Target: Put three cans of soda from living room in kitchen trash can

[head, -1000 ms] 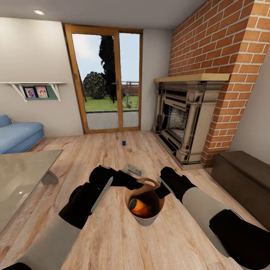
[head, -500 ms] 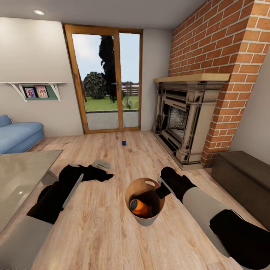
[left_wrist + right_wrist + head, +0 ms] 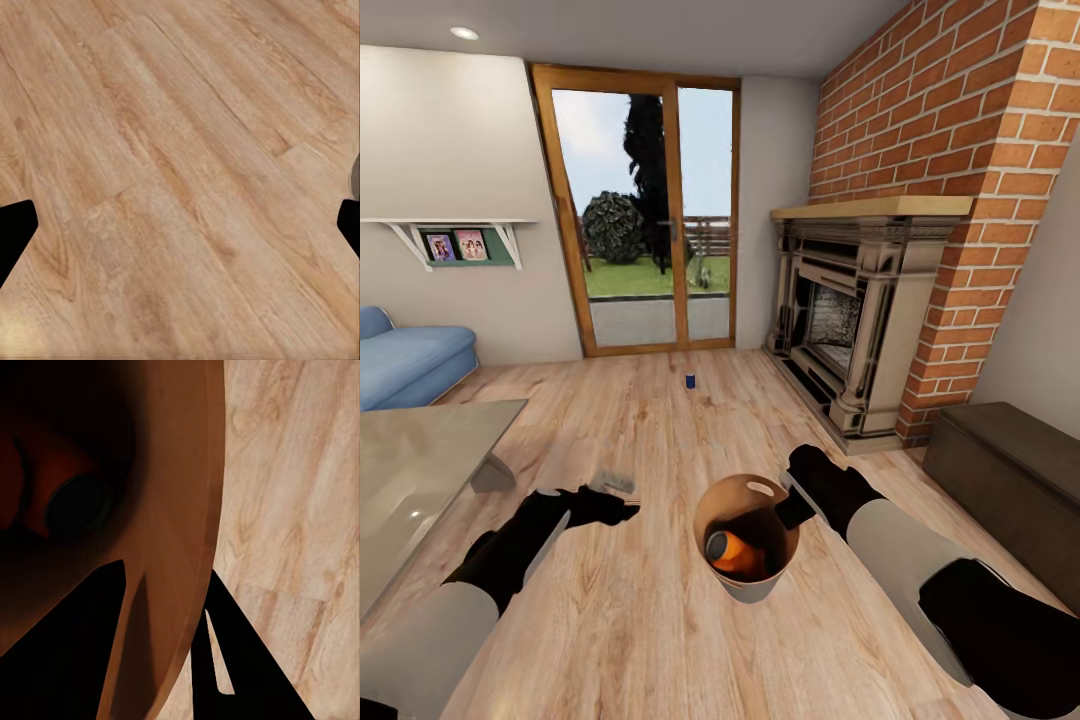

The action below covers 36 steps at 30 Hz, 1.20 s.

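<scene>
Trash can point(image 3: 746, 545): held off the plank floor point(image 3: 660, 640) by the right end effector point(image 3: 788, 497), whose two fingers, in the right wrist view, pinch the bin's wall point(image 3: 176, 510), one inside the copper lining and one outside. An orange soda can point(image 3: 735, 550) lies tilted inside, its dark end point(image 3: 79, 506) facing up. The left end effector point(image 3: 622, 510) hangs over bare floor beside the bin, fingers spread wide and holding nothing, with only planks point(image 3: 180, 180) between its tips. A dark blue soda can point(image 3: 689, 380) stands upright on the floor far ahead, near the glass door point(image 3: 645, 210) and well apart from the bin.

Risks, by judgement: a one-sided rim grip may let the bin pivot or slip while the base drives, spilling the can inside; the fireplace point(image 3: 845, 330) and dark chest point(image 3: 1010, 480) crowd the right arm's side of the path; the small blue can may topple and roll if the open end effector strikes it before closing.
</scene>
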### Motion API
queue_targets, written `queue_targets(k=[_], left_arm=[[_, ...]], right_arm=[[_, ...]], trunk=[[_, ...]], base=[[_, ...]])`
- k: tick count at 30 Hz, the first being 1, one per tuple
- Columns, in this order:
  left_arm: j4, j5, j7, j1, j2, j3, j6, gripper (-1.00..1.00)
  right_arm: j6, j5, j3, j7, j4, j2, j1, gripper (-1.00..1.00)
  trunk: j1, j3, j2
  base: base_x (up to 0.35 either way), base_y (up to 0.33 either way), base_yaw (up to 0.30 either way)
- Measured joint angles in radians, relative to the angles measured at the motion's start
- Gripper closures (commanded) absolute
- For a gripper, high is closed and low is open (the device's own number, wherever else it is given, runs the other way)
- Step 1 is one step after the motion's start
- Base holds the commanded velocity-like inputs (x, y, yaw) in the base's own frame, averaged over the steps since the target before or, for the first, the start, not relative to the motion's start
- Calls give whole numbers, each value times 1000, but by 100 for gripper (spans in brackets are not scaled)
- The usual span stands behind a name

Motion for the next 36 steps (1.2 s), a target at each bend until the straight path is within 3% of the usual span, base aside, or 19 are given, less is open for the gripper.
queue_targets(k=[11, 15, 36], left_arm=[[107, 0, 3, 3, -8, -2, -134, -100], [120, 1, 3, 4, -8, -2, -148, -100], [127, 13, 5, 44, -7, 9, -229, -100]], right_arm=[[0, -1, -4, 3, -1, -6, 1, 100], [0, -4, -3, 1, -2, -3, 1, 100], [0, -9, -9, 0, -8, -8, 2, 100]], trunk=[[0, 0, 0], [-11, 9, 21], [-12, 9, 21]], base=[[0, 0, 0], [0, 0, 0], [0, 0, 0]])
